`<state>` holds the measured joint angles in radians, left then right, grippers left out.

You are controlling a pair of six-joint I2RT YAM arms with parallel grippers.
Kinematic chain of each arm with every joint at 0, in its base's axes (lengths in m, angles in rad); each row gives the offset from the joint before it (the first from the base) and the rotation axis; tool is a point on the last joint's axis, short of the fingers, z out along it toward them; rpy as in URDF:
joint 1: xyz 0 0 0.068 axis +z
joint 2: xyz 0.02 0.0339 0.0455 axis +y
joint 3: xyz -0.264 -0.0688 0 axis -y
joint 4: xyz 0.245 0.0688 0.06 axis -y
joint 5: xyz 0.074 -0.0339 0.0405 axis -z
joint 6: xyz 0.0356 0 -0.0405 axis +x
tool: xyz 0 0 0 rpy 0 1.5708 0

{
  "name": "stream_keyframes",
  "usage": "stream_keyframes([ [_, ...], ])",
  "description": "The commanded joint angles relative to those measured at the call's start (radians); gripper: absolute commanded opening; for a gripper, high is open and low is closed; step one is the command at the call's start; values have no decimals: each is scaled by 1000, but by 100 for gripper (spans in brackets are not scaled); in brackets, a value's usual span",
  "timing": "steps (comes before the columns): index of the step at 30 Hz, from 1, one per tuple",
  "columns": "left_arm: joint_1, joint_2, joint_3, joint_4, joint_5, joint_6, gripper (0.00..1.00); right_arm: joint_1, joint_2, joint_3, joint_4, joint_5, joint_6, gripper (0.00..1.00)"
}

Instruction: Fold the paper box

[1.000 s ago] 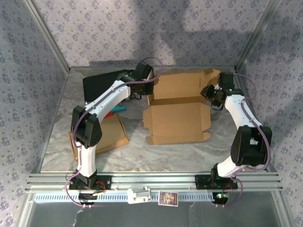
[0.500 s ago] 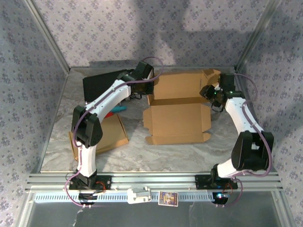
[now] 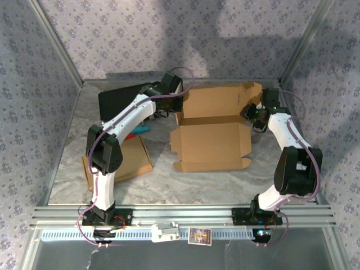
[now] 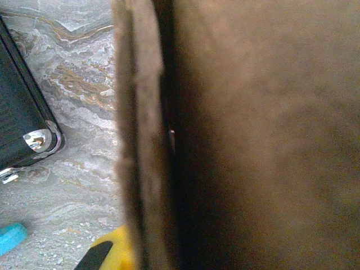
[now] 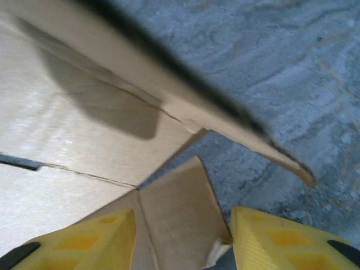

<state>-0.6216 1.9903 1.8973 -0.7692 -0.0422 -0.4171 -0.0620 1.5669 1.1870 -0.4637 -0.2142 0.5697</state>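
The paper box point(image 3: 211, 143) lay between my two hands, its base flat on the marbled table point(image 3: 169, 180) and its rear panel standing up. My left gripper point(image 3: 179, 107) was closed, and I judged it pinched the rear panel's left edge. In the wrist view, the raw edge of the board ran right past my yellow finger point(image 4: 109, 253). My right gripper point(image 5: 183, 242) stood open, with a small corner flap point(image 5: 180, 208) lying loose between its fingers point(image 5: 90, 236), not clamped.

The box was plain brown cardboard: matte, thin and scored with straight creases. I judged it light and fairly stiff across a panel, but ready to hinge at any score line and easy to dent or tear at the tabs. The best hold seemed to be on a panel edge close to a crease, pinched gently. A black case point(image 4: 22, 129) lay on the table to the left of my left hand.
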Motion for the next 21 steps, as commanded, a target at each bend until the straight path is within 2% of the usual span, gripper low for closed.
stream_keyframes([
  [1,4,7,47,-15,22,4,0,14,-4,51,24,-38,4,44],
  [8,5,16,46,-13,24,0,0,33,-13,67,29,-75,29,38],
  [21,24,31,97,-1,74,-20,0,103,4,40,61,-174,51,35],
])
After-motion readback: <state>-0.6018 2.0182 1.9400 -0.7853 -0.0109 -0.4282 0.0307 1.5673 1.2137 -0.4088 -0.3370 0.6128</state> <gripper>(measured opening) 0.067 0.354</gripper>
